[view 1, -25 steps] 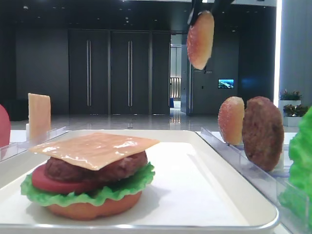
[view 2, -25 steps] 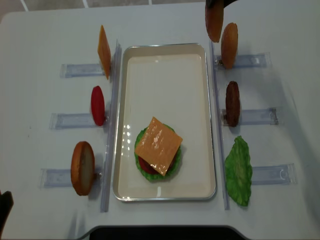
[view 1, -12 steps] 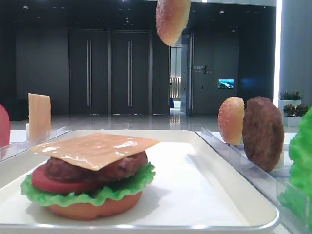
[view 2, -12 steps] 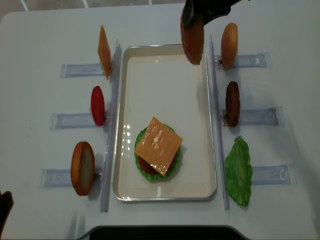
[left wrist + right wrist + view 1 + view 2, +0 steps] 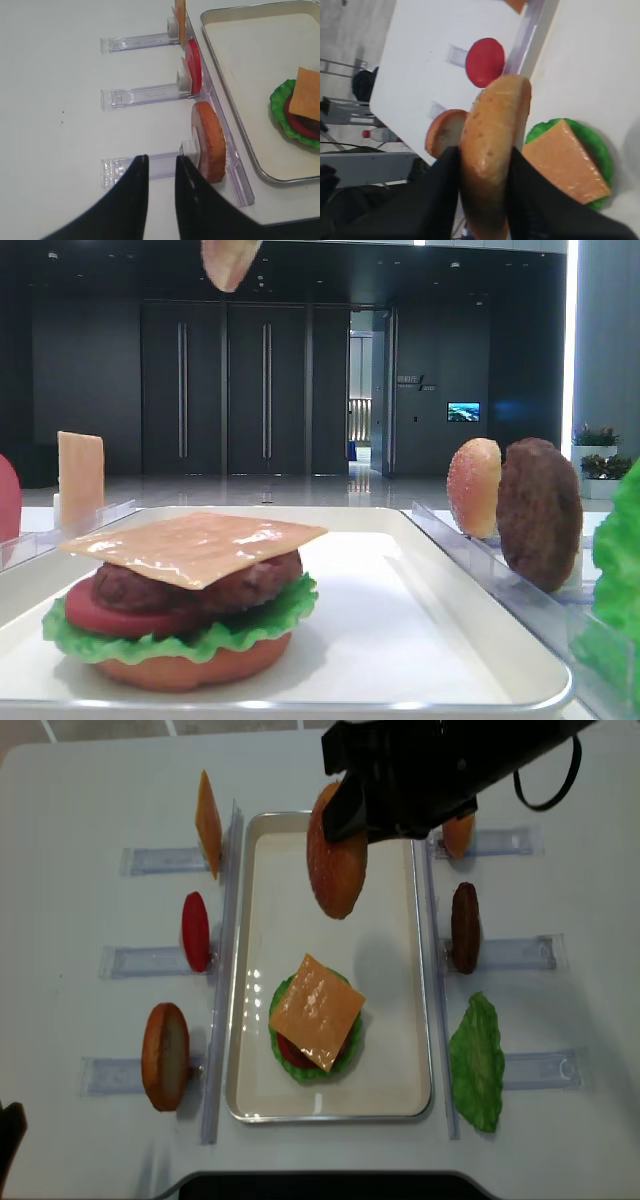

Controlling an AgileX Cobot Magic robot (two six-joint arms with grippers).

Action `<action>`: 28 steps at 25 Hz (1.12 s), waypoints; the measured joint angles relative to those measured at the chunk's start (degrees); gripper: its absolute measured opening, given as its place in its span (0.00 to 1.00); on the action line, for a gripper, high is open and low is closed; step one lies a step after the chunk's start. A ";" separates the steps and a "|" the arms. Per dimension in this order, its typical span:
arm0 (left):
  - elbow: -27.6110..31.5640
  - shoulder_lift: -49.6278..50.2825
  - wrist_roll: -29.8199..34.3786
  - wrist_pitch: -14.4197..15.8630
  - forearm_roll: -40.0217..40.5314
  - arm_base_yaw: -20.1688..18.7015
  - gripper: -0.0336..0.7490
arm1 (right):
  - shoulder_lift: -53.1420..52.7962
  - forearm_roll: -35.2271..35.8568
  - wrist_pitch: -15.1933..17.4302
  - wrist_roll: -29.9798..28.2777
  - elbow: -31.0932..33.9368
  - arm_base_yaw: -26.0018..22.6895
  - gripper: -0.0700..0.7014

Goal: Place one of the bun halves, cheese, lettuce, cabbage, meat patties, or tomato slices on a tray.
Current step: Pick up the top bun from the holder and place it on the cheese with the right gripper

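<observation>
My right gripper (image 5: 482,156) is shut on the speckled golden bun half (image 5: 495,125), held on edge between the black fingers. From above, that bun half (image 5: 337,855) hangs over the far half of the white tray (image 5: 275,900), beyond the stack. The stack is topped by cheese (image 5: 317,1011) over a meat patty (image 5: 200,590), tomato (image 5: 95,612), lettuce (image 5: 277,1025) and a bun bottom (image 5: 190,665). In the low view only the bun's tip (image 5: 230,262) shows at the top edge. My left gripper (image 5: 161,162) hovers over a rack left of the tray, open a narrow gap, holding nothing.
Clear racks flank the tray. The left ones hold a cheese slice (image 5: 207,823), a tomato slice (image 5: 195,930) and a bun bottom (image 5: 165,1055). On the right stand a small bun (image 5: 460,833) partly behind my arm, a patty (image 5: 464,927) and a lettuce leaf (image 5: 477,1062).
My right gripper has carried the bun half leftward, from above the right-hand rack to over the tray's far half. Nothing else moved.
</observation>
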 joint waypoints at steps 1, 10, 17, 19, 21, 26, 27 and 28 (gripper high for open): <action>0.00 0.00 0.00 0.00 0.00 0.00 0.22 | -0.52 4.15 -1.51 -2.74 2.54 0.06 0.35; 0.00 0.00 0.00 0.00 0.00 0.00 0.22 | -1.59 20.33 -9.36 -14.64 16.46 5.11 0.35; 0.00 0.00 0.00 0.00 0.00 0.00 0.22 | -1.54 27.48 -18.04 -21.73 18.97 8.58 0.35; 0.00 0.00 0.00 0.00 0.00 0.00 0.22 | -1.36 32.13 -18.68 -25.42 18.97 8.58 0.35; 0.00 0.00 0.00 0.00 0.00 0.00 0.22 | -0.65 36.90 -18.88 -29.19 18.97 8.58 0.35; 0.00 0.00 0.00 0.00 0.00 0.00 0.22 | 2.68 43.41 -16.92 -36.61 19.36 8.58 0.35; 0.00 0.00 0.00 0.00 0.00 0.00 0.22 | 3.40 44.25 -16.01 -37.82 19.42 8.58 0.35; 0.00 0.00 0.00 0.00 0.00 0.00 0.22 | 4.08 44.69 -15.02 -38.73 19.46 8.58 0.35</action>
